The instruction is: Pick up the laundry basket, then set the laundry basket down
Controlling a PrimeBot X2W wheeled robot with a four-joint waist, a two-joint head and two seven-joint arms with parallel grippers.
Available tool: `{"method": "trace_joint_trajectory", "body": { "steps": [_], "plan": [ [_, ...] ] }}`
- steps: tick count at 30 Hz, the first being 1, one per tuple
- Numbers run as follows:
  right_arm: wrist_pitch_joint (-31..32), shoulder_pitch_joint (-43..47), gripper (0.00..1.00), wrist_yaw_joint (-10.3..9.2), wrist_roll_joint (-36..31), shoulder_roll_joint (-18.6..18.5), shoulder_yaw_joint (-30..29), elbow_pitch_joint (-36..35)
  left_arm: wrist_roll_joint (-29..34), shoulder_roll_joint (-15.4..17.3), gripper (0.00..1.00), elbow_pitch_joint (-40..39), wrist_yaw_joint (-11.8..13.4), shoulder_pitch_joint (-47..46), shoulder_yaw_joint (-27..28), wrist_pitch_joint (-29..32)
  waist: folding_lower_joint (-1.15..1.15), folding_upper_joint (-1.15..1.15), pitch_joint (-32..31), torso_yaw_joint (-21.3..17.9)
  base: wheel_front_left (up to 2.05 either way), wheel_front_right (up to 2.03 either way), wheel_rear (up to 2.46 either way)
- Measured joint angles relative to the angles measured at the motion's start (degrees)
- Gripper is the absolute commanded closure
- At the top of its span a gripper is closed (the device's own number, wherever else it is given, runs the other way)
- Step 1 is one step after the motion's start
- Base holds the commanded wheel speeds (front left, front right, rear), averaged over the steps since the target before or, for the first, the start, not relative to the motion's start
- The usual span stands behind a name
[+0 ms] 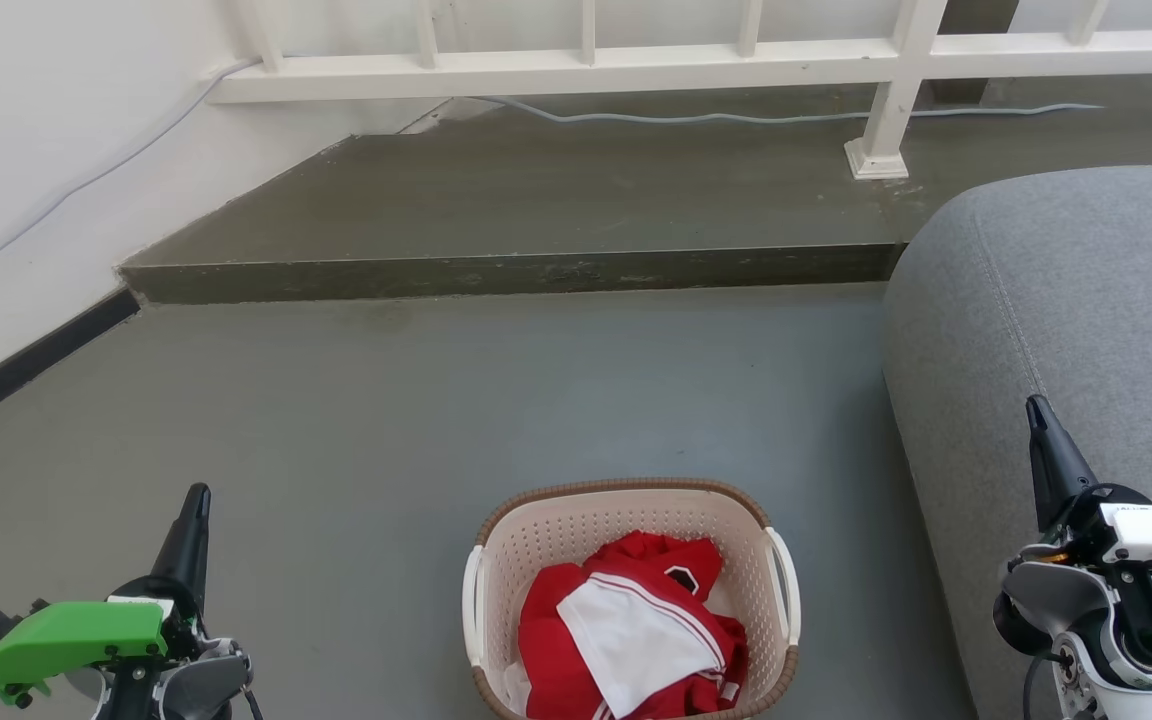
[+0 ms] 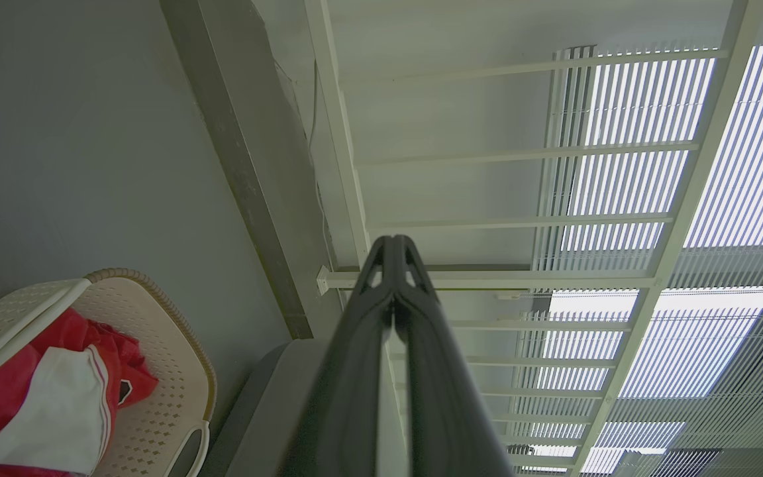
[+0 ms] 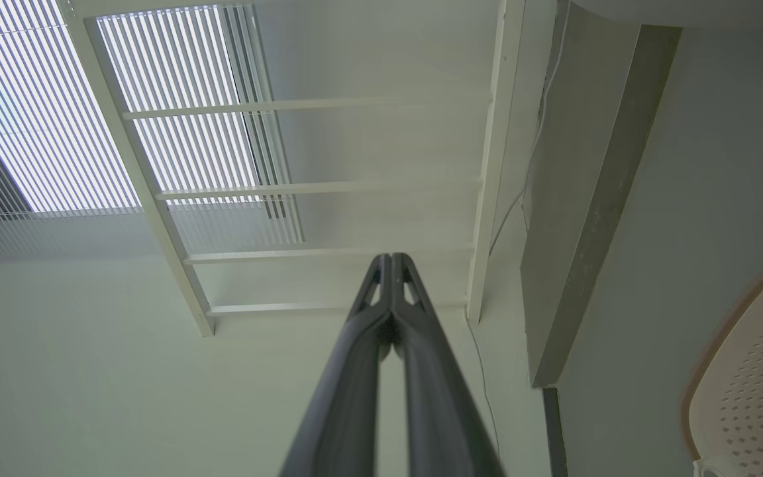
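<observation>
The laundry basket [image 1: 536, 545] stands on the grey floor at the bottom centre of the head view: cream perforated walls, a brown woven-look rim, a white handle on each side. Red and white clothes [image 1: 636, 630] lie inside it. My left gripper [image 1: 196, 497] is shut and empty, well to the basket's left. My right gripper [image 1: 1036, 405] is also shut and empty, off to the basket's right, in front of the sofa. The left wrist view has the basket [image 2: 176, 371] at lower left beside the closed left gripper [image 2: 393, 240]. The right wrist view catches the basket's edge [image 3: 742, 377] right of the closed right gripper [image 3: 391, 257].
A grey sofa [image 1: 1066, 300] fills the right side, close to the basket. A raised concrete step [image 1: 536, 270] crosses the floor ahead, with a white railing [image 1: 586, 60] and a cable [image 1: 686, 118] on it. A white wall [image 1: 26, 150] with dark skirting runs along the left.
</observation>
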Motion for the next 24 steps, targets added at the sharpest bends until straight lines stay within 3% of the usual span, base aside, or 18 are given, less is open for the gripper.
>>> {"method": "trace_joint_trajectory", "body": {
  "steps": [24],
  "plan": [
    [0.05, -0.04, 1.0, 0.01, 0.0, 0.0, -0.19, 0.48, 0.0, 0.0, 1.0, 0.0, -0.01, -0.02, 0.08, 0.0, 0.0, 0.0, -0.01, -0.01, 0.0, 0.0, 0.0]
  ]
}}
